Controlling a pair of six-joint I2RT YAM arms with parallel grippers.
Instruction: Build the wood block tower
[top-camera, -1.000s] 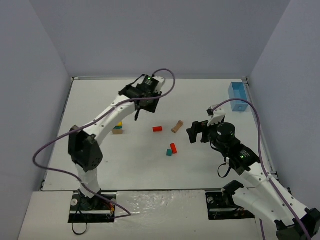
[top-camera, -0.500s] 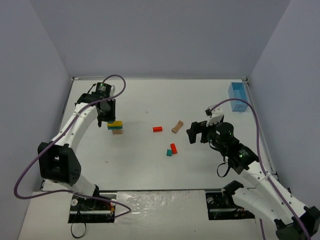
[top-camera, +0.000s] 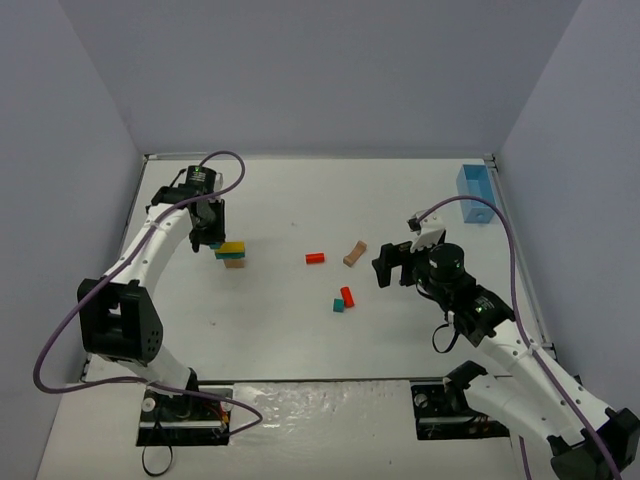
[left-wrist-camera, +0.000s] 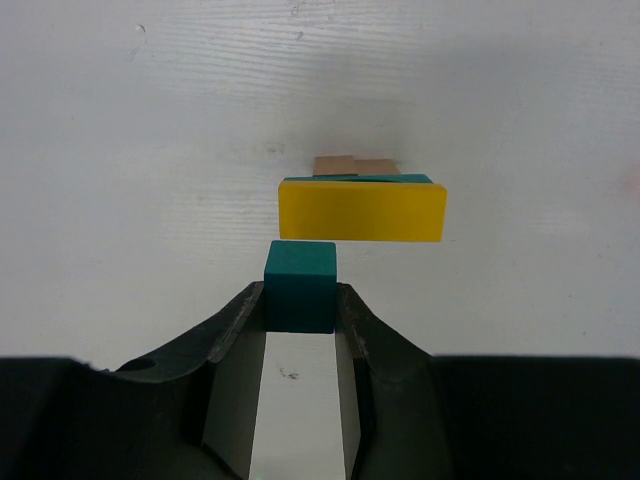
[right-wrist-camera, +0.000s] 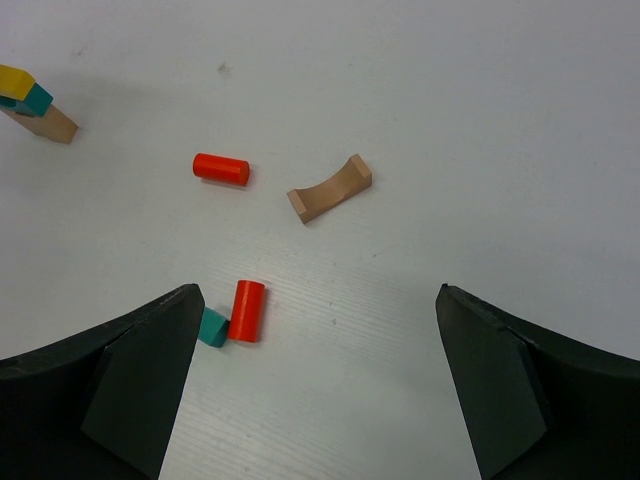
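The wood block tower (top-camera: 233, 254) stands at the left of the table: a tan base, a teal piece and a yellow block (left-wrist-camera: 362, 211) on top. My left gripper (left-wrist-camera: 300, 300) is shut on a teal cube (left-wrist-camera: 300, 285), held just short of the yellow block and above the table. In the top view the left gripper (top-camera: 212, 237) hangs close beside the tower's left end. My right gripper (right-wrist-camera: 320, 295) is open and empty above the table. Below it lie a red cylinder (right-wrist-camera: 246, 311) touching a small teal block (right-wrist-camera: 213, 327), another red cylinder (right-wrist-camera: 221, 168), and a tan arch (right-wrist-camera: 330, 188).
A light-blue bin (top-camera: 475, 193) stands at the back right corner. Grey walls close in the table on three sides. The loose pieces lie mid-table between the two arms, with the right gripper (top-camera: 392, 265) just to their right.
The left arm swung from the back middle over to the left and came down beside the tower with the teal cube. The right arm has not moved.
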